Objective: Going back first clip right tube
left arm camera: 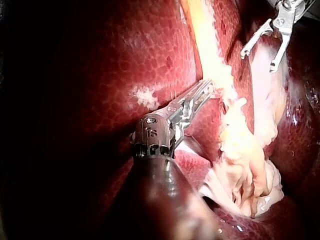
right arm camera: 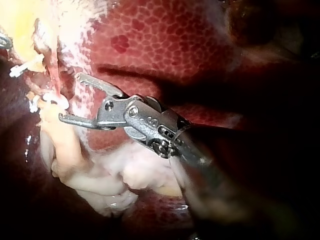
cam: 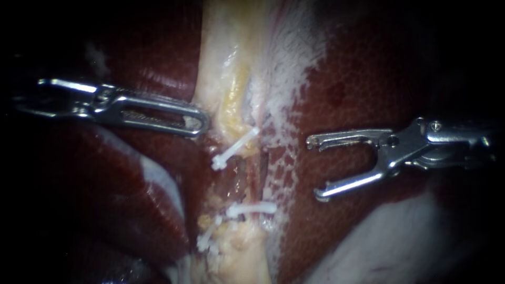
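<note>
Two instruments, three white clips (cam: pixel 234 149) across the tube (cam: pixel 238 181), left instrument (cam: pixel 197 123) hand closed, tip touching pale tissue (cam: pixel 221 63) above the tube, right instrument (cam: pixel 315 168) hand wide open, empty, beside the tube, liver (cam: pixel 368 68) all around.

My left instrument (cam: pixel 199 123): bright steel tip, long and narrow, slotted down the middle. Behind it, on my left wrist camera, a dark grey collar with one round screw, then a glossy dark shaft. My right instrument (cam: pixel 314 168): two thin silver jaws, hooked ends, pivot pin, screw head at two o'clock from it; small holes along the wrist link.
</note>
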You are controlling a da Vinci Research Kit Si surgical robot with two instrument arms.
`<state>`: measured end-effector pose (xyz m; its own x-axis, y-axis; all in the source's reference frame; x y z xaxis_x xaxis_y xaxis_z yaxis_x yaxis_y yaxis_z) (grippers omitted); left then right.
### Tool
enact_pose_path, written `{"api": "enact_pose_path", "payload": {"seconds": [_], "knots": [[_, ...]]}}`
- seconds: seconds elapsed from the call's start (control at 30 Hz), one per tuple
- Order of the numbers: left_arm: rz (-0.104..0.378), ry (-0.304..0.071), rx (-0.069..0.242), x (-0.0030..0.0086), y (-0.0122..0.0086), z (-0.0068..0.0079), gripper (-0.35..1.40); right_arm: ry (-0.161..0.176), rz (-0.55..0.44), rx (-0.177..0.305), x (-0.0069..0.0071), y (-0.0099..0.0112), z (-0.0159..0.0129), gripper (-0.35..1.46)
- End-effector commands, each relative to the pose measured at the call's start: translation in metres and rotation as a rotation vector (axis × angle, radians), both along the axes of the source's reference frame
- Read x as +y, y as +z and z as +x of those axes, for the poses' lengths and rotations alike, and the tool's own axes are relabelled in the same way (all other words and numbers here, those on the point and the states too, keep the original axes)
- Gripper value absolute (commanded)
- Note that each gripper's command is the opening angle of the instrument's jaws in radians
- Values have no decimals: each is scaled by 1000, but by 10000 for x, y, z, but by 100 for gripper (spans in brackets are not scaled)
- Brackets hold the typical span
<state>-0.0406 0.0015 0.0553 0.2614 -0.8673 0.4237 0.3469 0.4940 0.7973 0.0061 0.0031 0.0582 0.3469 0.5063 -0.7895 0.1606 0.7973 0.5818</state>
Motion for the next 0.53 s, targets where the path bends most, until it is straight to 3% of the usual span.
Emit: {"api": "enact_pose_path", "payload": {"seconds": [0.03, 0.53], "knots": [[1, 2, -1, 0, -1, 0, -35, 0, 0, 0, 0, 0, 0, 60], [1, 3, -1, 0, -3, -1, -35, 1, 0, 0, 0, 0, 0, 60]]}}
